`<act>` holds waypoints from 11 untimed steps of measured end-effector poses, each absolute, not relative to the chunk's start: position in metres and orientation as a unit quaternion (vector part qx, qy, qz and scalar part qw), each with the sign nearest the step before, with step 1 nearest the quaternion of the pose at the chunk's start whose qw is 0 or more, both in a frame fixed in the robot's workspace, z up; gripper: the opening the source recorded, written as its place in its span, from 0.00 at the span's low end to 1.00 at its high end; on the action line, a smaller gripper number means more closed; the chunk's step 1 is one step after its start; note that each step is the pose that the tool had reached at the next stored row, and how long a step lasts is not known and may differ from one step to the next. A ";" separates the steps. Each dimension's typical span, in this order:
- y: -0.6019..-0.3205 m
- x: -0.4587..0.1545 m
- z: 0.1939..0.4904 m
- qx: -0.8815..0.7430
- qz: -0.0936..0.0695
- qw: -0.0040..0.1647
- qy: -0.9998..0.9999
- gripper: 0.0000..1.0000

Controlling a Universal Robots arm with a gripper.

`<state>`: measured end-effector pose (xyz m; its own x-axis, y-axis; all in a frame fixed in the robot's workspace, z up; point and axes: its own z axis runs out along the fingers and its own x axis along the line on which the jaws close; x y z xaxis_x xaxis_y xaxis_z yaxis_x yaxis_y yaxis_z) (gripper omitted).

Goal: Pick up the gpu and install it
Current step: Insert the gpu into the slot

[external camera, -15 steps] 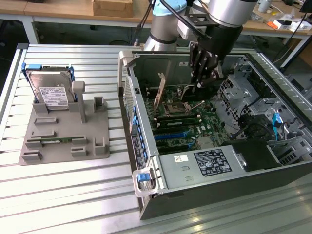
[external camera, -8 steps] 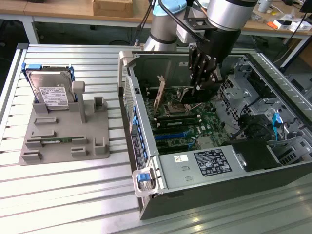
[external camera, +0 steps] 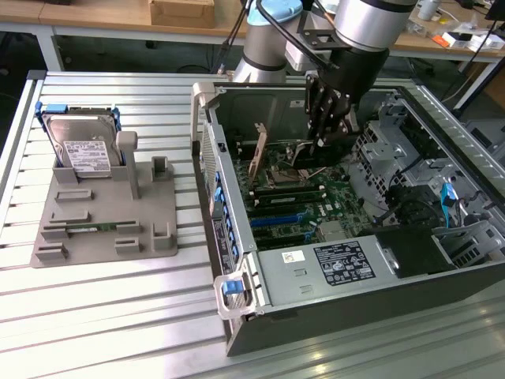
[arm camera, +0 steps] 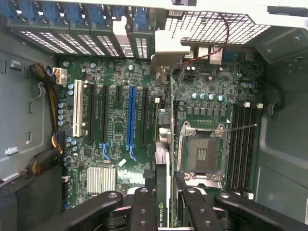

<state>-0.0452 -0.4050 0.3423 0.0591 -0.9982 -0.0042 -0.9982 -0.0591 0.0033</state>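
Inside the open computer case (external camera: 237, 260), my gripper (external camera: 322, 140) reaches down over the motherboard. In the wrist view the gripper (arm camera: 165, 179) is shut on the gpu (arm camera: 163, 144), which I see edge-on between the black fingers (arm camera: 144, 207), with a green logo near the grip. The card's silver bracket (arm camera: 166, 57) points toward the case's rear slot covers. The card hangs above the board, between the black expansion slot beside the blue slot (arm camera: 130, 115) and the CPU socket (arm camera: 199, 154). I cannot tell whether its lower edge touches a slot.
On the exterior view's left, a grey fixture (external camera: 102, 213) holds a silver hard drive (external camera: 83, 146) and a thin green memory stick (external camera: 99, 229). The case walls, drive cage (external camera: 387, 134) and cables (arm camera: 48, 101) crowd the gripper. The heatsink (arm camera: 101, 179) sits low on the board.
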 end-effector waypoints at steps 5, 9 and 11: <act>-0.405 -0.045 0.340 -0.728 0.002 -0.001 0.686 0.26; -0.405 -0.045 0.337 -0.728 0.001 -0.001 0.686 0.26; -0.405 -0.045 0.336 -0.728 0.001 -0.001 0.686 0.26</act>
